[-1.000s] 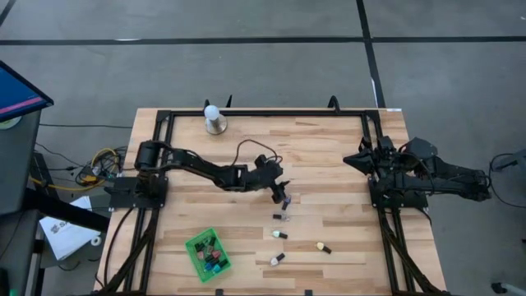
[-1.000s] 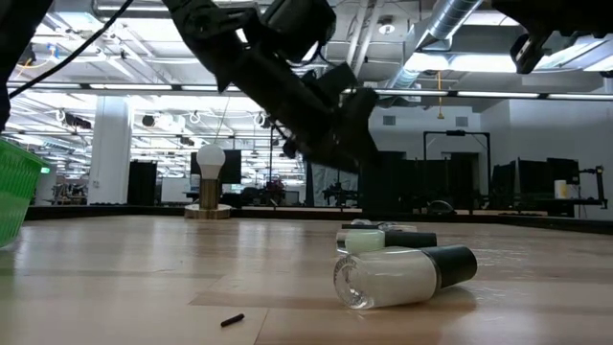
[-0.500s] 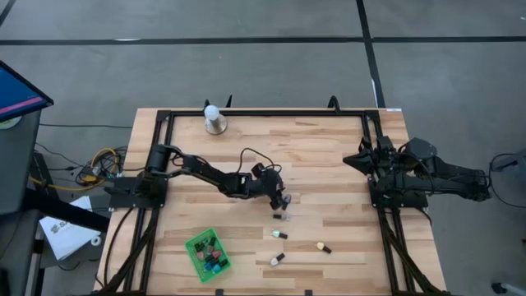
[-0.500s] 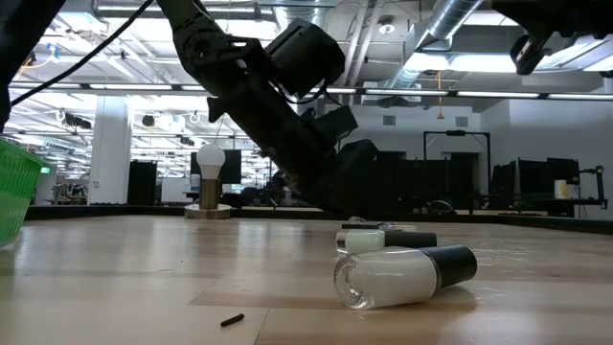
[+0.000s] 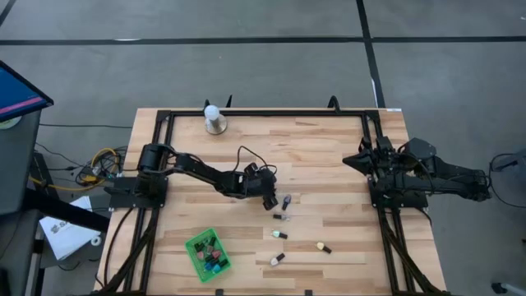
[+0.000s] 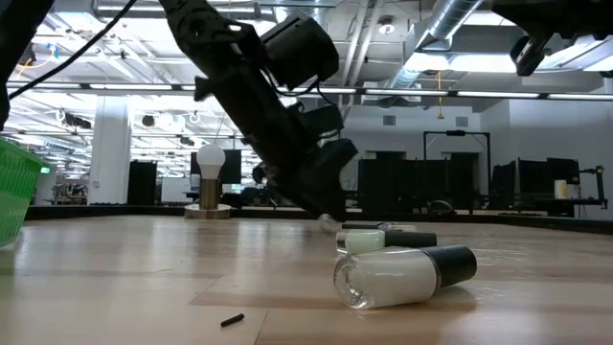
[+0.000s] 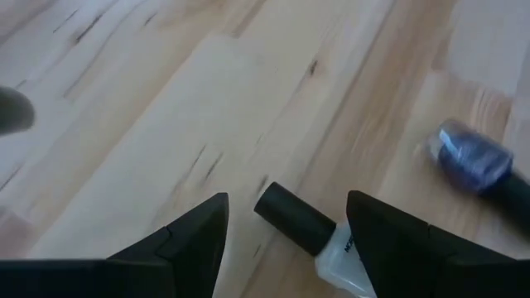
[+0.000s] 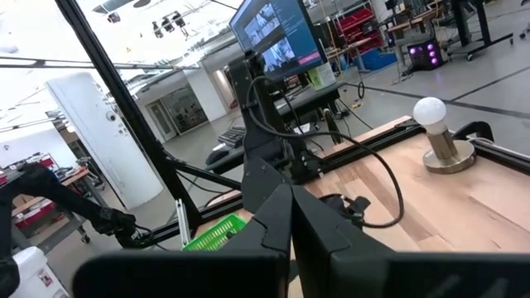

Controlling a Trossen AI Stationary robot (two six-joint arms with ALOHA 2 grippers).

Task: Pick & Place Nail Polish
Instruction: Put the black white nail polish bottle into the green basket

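Observation:
Several small nail polish bottles lie on their sides on the wooden table: a blue one (image 5: 286,200), a white one with a dark cap (image 5: 280,218), and others nearer the front (image 5: 279,234) (image 5: 323,247) (image 5: 276,260). My left gripper (image 5: 269,201) slants down, low over the table and open. In its wrist view the fingers (image 7: 199,236) stand on either side of the white bottle's cap (image 7: 291,217) without touching it, and the blue bottle (image 7: 470,159) lies beside them. My right gripper (image 8: 290,223) waits shut at the table's right side (image 5: 362,159).
A green basket (image 5: 207,252) holding more bottles sits near the front left. A white ball-topped stand (image 5: 214,119) is at the far edge. In the low view a clear-white bottle (image 6: 402,273) lies close to the camera, and a small dark bit (image 6: 231,320) lies in front of it.
My left gripper has sunk toward the table and drifted a little toward the table's left edge, tipping as it went. It has stayed open. The blue bottle, earlier partly under the gripper, now lies in plain sight beside it.

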